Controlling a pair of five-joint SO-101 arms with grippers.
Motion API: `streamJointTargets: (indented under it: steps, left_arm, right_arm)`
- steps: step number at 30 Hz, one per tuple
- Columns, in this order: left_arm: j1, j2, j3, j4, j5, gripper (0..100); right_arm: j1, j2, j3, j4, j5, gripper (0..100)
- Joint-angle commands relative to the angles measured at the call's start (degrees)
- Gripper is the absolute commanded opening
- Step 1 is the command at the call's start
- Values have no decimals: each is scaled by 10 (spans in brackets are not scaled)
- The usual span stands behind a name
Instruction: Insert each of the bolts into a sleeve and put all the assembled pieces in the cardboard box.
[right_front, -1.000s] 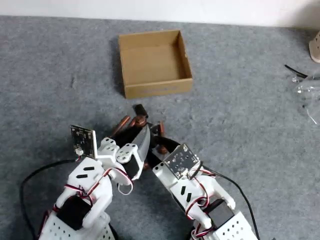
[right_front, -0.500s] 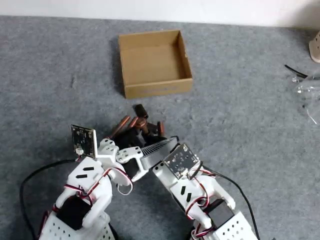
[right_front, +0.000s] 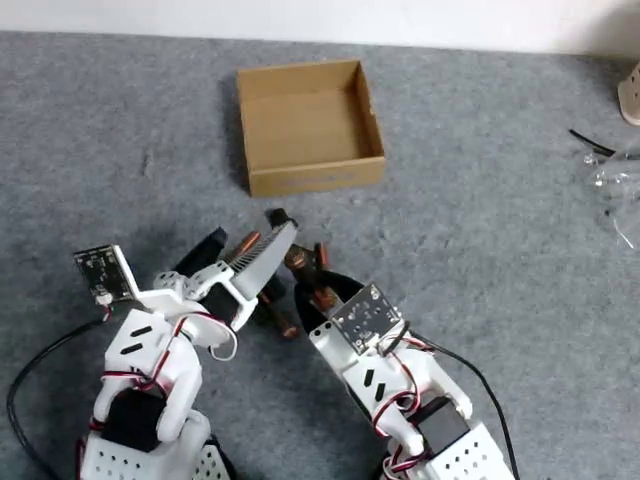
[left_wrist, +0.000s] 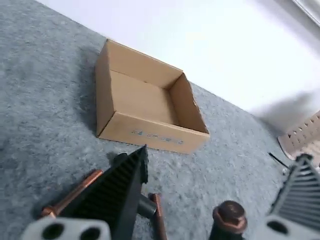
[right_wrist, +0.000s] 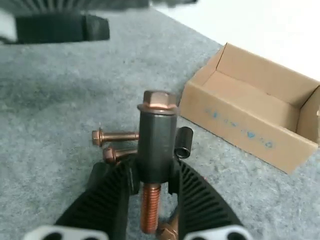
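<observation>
My right gripper is shut on a dark sleeve with a copper bolt pushed through it, held upright above the carpet; from above this assembled piece sits just ahead of the right arm. My left gripper stands wide open beside it, holding nothing, and its ribbed fingers frame the box. Loose copper bolts and a spare black sleeve lie on the carpet between the grippers and the cardboard box. The box's inside looks bare.
Grey carpet covers the table. Clear plastic pieces and black wires lie at the far right edge. A white wall rises behind the box. Black cables trail from both arm bases.
The left gripper opened wide, drew away from the piece in the right gripper, and its arm swung off to the left. The right gripper kept hold of the sleeve with the bolt.
</observation>
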Motion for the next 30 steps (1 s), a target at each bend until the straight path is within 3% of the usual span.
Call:
streamJointTargets:
  steps: [1,8,15,21,30]
  left_arm:
    - [-30,-4,-31,-3,27,400]
    - [-43,-3,-25,-3,3,363]
    - [-54,-4,14,-80,-63,7]
    - [-145,0,66,-164,-142,7]
    - [-146,0,79,-144,-294,6]
  right_arm:
    - [13,-11,5,-24,2,4]
    - [35,-11,6,-24,1,4]
    - [73,-11,2,-26,1,4]
    - [76,-11,9,-26,1,4]
    - [95,-9,65,-91,1,4]
